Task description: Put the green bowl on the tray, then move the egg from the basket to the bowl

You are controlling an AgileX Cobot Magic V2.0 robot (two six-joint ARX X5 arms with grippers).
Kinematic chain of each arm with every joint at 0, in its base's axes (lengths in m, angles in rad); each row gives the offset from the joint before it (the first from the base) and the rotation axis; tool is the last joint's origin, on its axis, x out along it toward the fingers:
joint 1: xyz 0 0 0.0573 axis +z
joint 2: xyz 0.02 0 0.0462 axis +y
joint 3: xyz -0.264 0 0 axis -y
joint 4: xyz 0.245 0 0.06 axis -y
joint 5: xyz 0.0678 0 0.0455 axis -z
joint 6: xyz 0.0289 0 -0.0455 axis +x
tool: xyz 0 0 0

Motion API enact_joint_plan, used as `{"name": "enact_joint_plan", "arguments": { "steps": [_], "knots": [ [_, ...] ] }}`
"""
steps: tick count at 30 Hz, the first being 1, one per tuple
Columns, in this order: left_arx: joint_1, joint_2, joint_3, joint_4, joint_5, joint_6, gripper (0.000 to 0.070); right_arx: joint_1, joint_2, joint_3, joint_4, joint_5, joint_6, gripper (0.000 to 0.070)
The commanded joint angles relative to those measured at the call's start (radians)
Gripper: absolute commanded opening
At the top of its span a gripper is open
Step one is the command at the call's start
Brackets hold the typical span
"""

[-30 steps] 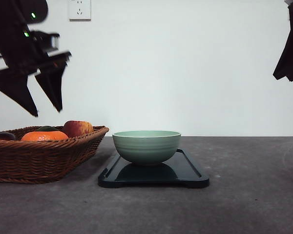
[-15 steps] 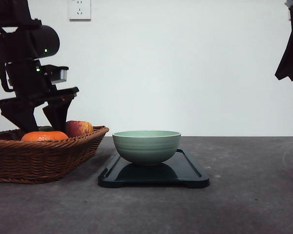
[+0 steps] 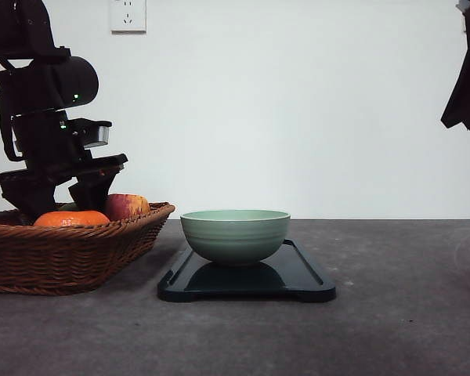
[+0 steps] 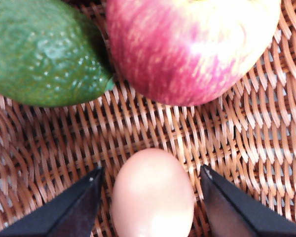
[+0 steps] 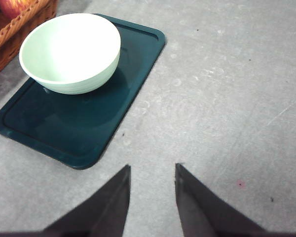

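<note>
Since a second ago we're dropping our left pincer into the brown woven wicker basket, fingers wide, straddling the pale egg; grabbing it looks next.

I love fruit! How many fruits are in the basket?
3 that I can see: a red apple at the basket's right, an orange in front, and a green avocado beside the apple. More could be hidden.
</note>
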Motion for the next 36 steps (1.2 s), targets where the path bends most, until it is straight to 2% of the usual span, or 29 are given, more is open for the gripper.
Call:
{"name": "enact_joint_plan", "arguments": {
  "steps": [1, 9, 10, 13, 15, 23, 31, 36],
  "knots": [
    [-0.003, 0.034, 0.024, -0.003, -0.003, 0.003, 0.0393, 0.004, 0.006, 0.002, 0.011, 0.005, -0.008, 0.0176],
    [-0.003, 0.036, 0.024, -0.015, -0.003, 0.003, 0.0373, 0.004, 0.006, 0.002, 0.011, 0.005, -0.008, 0.0176],
    [-0.003, 0.036, 0.024, -0.019, -0.003, 0.003, 0.0350, 0.004, 0.006, 0.002, 0.011, 0.005, -0.008, 0.0176],
    [-0.003, 0.036, 0.024, -0.022, -0.003, 0.003, 0.0198, 0.004, 0.006, 0.002, 0.011, 0.005, -0.008, 0.0176],
    [-0.003, 0.036, 0.024, -0.021, -0.003, 0.001, 0.0168, 0.004, 0.006, 0.002, 0.011, 0.005, -0.008, 0.0176],
    [-0.003, 0.033, 0.029, -0.032, -0.003, -0.001, 0.0171, 0.004, 0.006, 0.002, 0.011, 0.005, -0.008, 0.0176],
    [-0.002, 0.012, 0.075, -0.087, -0.003, 0.000, 0.0171, 0.004, 0.006, 0.002, 0.011, 0.005, -0.008, 0.0176],
    [-0.002, -0.013, 0.137, -0.162, -0.003, 0.004, 0.0171, 0.004, 0.006, 0.002, 0.011, 0.009, -0.008, 0.0176]
  ]
}}
